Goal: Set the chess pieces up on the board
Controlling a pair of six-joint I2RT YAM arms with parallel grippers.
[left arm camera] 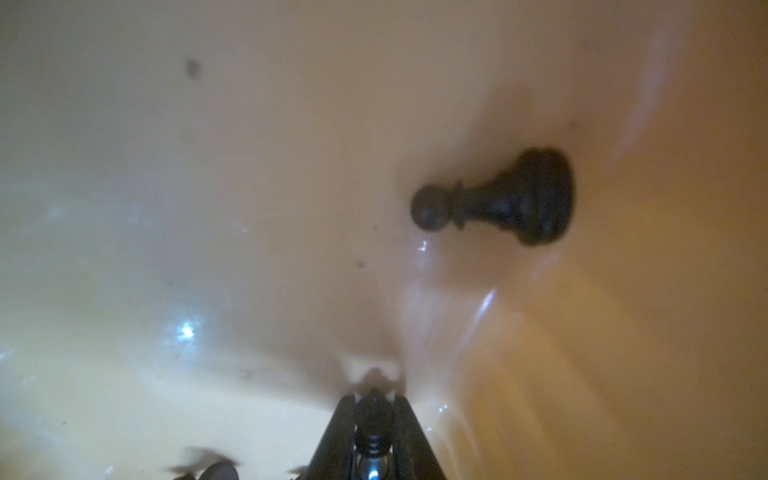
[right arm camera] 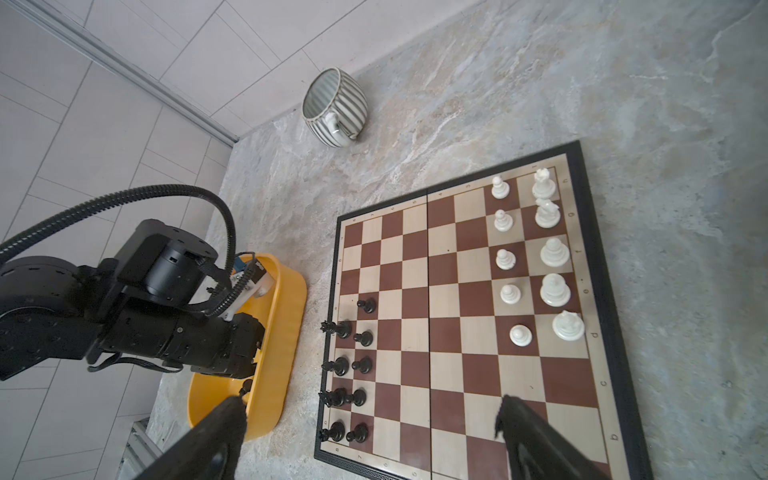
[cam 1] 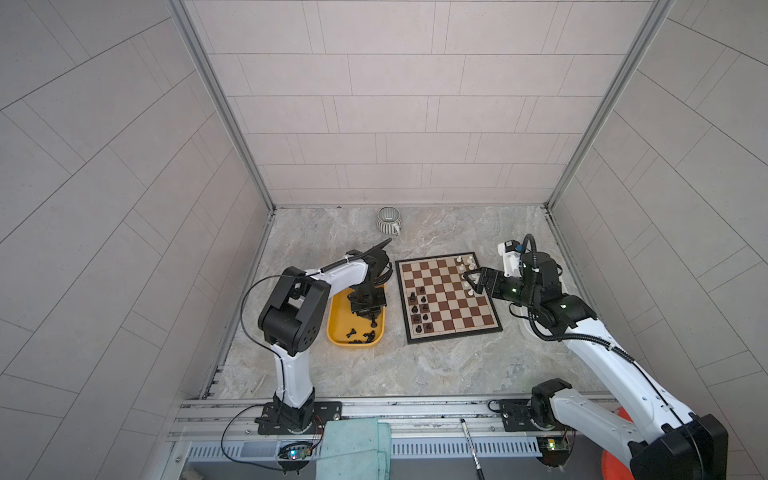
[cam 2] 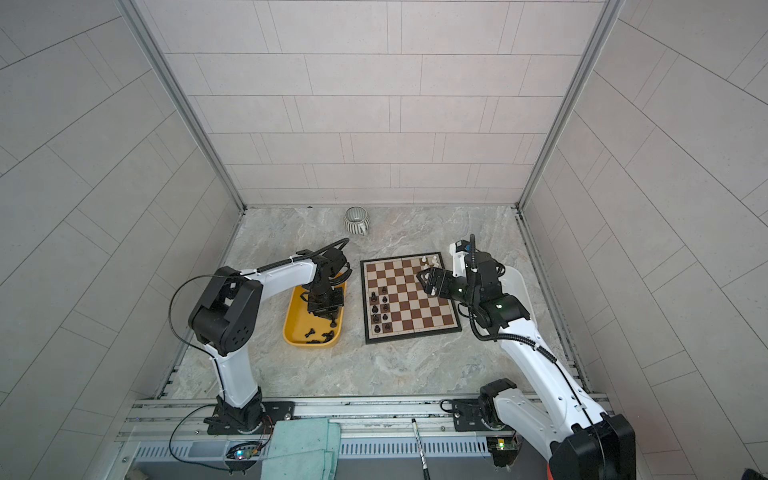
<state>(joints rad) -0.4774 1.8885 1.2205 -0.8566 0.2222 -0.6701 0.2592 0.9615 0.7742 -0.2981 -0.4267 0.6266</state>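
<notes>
The fingers [left arm camera: 332,440] of the left gripper [left arm camera: 374,401] are clenched on a small black piece [left arm camera: 372,415], whose round head shows between their tips in the left wrist view. They hang low inside the yellow tray [cam 1: 337,326]. There a black pawn [left arm camera: 498,199] lies on its side near them, and a few more loose black pieces [cam 1: 368,336] are gathered at the tray's near end. The right gripper [right arm camera: 370,400] has its fingers [right arm camera: 536,440] spread wide with nothing between them, hovering over the right-hand part of the board [right arm camera: 444,374]. The board lies flat on the marble table [cam 1: 415,374], just to the right of the tray. Nine black chessmen [right arm camera: 362,365] stand in two columns along the board edge nearest the tray. Ten white chessmen [right arm camera: 510,293] stand in two columns along the opposite edge. A striped cup [cam 1: 388,220] sits well apart from the board, near the back wall.
</notes>
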